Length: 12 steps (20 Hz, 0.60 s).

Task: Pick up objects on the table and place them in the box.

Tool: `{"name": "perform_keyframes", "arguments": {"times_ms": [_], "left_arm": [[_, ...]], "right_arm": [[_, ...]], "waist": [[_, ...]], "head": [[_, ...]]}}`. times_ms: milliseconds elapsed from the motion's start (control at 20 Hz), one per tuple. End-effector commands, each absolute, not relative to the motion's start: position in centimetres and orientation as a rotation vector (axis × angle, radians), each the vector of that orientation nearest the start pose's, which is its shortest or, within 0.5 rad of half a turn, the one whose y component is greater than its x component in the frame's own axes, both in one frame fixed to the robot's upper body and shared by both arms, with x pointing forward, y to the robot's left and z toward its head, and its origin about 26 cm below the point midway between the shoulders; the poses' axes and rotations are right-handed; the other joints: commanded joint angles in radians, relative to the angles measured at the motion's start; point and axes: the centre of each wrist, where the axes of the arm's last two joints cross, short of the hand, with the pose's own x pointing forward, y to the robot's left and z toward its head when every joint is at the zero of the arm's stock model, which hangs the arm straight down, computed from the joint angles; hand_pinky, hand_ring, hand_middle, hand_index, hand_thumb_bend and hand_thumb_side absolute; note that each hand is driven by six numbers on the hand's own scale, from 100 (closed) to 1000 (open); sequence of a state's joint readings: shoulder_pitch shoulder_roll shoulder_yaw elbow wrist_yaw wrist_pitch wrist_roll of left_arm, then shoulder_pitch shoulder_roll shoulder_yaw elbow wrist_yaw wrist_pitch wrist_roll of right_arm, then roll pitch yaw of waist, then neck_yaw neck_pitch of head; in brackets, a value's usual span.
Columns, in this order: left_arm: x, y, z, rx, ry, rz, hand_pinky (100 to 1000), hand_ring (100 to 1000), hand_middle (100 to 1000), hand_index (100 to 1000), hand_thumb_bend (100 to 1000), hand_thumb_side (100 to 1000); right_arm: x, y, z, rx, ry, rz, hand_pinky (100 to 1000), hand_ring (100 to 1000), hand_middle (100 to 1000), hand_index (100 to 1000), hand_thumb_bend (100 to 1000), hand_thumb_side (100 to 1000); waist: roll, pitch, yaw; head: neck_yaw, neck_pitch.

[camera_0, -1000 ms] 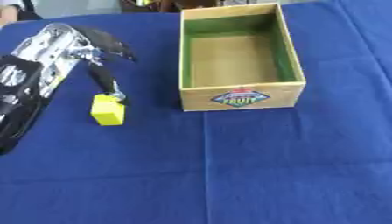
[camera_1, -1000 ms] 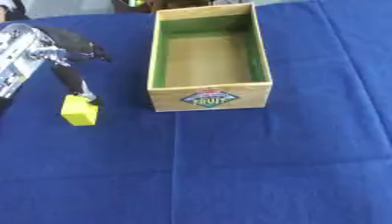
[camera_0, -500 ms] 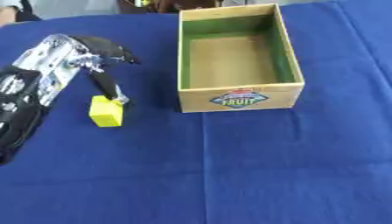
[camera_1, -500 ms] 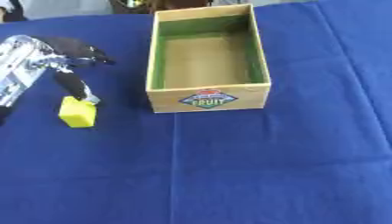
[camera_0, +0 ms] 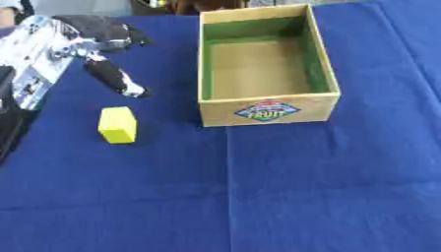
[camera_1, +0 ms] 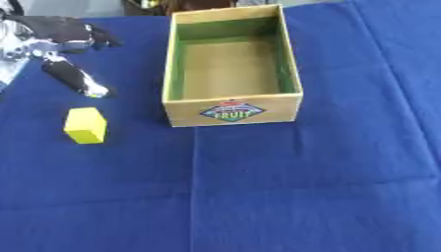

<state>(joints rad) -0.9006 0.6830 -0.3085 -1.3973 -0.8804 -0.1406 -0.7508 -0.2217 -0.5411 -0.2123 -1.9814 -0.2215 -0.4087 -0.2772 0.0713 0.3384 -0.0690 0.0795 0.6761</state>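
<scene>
Lying on blue cloth [camera_0: 327,187]: one yellow block [camera_0: 117,125], one box [camera_0: 265,109].

The block [camera_0: 117,125] is plain yellow. The box [camera_0: 264,109] is tan wood with green inner walls and a multicoloured diamond label on its front. The tabletop [camera_0: 327,187] is covered in solid dark blue; the robot hand [camera_0: 82,42] is black and silver.

The box [camera_0: 266,109] front label reads "FRUIT".
</scene>
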Motion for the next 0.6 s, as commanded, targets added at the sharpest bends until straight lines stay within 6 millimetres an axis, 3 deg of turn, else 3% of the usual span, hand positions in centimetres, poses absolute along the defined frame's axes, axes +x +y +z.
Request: {"name": "perform_keyframes", "arguments": {"times_ms": [50, 250, 600], "left_arm": [[40.4, 27.4, 30.3, 1.050, -1.171, -1.912, 682, 810, 868, 995, 741, 783], [39.5, 28.0, 29.4, 0.973, -1.119, -1.967, 680, 809, 862, 988, 749, 782], [37.9, 28.8, 30.0, 0.904, -1.078, -1.965, 693, 822, 872, 980, 669, 672]], "right_arm": [[28.1, -34.8, 23.3, 0.460, 3.521, -0.051, 702, 670, 527, 769, 100, 1000], [28.0, -34.9, 23.3, 0.464, 3.519, -0.047, 703, 670, 527, 769, 100, 1000], [28.1, -34.8, 23.3, 0.454, 3.521, -0.045, 703, 670, 525, 768, 100, 1000]], "waist": [[-0.007, -0.025, 0.003], [-0.007, -0.025, 0.004], [-0.010, -0.022, 0.000]], "head": [[-0.003, 0.003], [-0.005, 0.005], [-0.003, 0.003]]}}
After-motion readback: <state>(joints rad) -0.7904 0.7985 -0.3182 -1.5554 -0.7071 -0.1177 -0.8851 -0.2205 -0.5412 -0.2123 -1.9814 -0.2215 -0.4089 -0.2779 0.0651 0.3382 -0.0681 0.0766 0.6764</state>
